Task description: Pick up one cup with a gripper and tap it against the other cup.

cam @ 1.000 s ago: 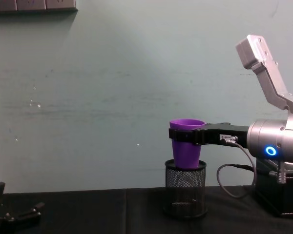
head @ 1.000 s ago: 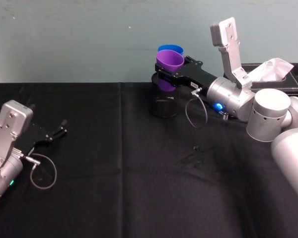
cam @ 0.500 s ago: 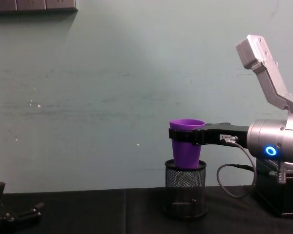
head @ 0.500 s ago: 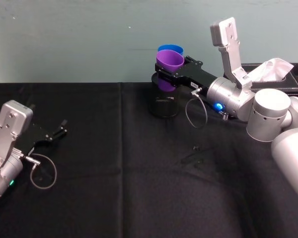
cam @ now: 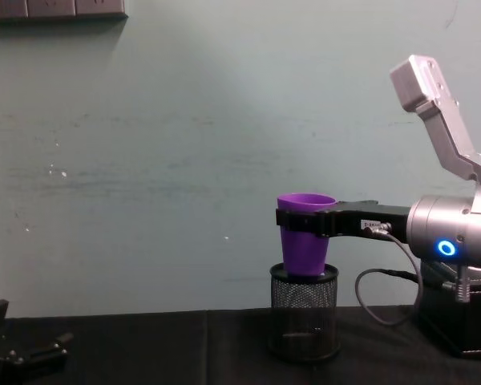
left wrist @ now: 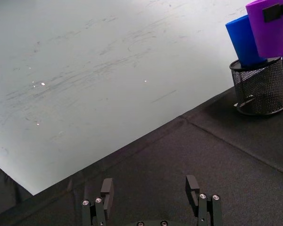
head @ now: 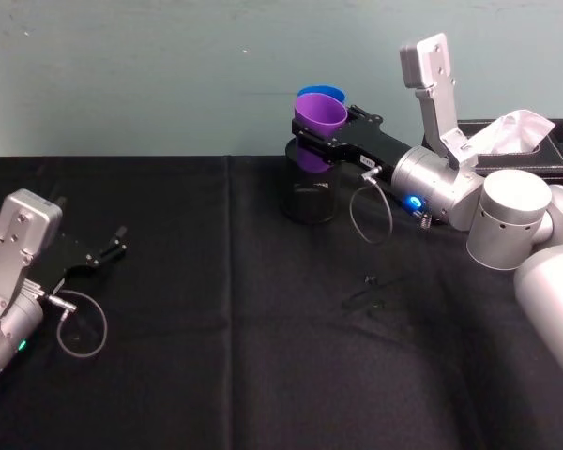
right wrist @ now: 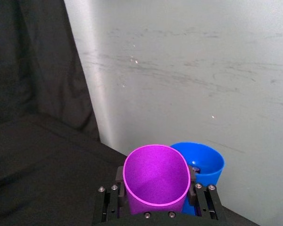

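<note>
On the near left of the black-clothed table (head: 225, 356), the left gripper (head: 106, 249) rests low by the cloth, idle, its two fingers spread well apart with nothing between them. Further in and over to the right, the silver right arm reaches toward the back of the table, a blue ring light glowing on it and one grey cable looping beneath. The right gripper (head: 321, 134) at its end is clamped on the purple cup (head: 319, 114), one black finger on each side, just below the rim. That cup hangs upright with its base level with the rim of the single black mesh pen holder (head: 310, 199) below it.

I count two cups in all. The second, the blue cup (head: 321, 93), stands upright in the mesh holder just behind the purple one; whether their walls actually touch I cannot tell. One tissue box (head: 518, 139) sits at the far right, before the pale green wall (head: 169, 75).
</note>
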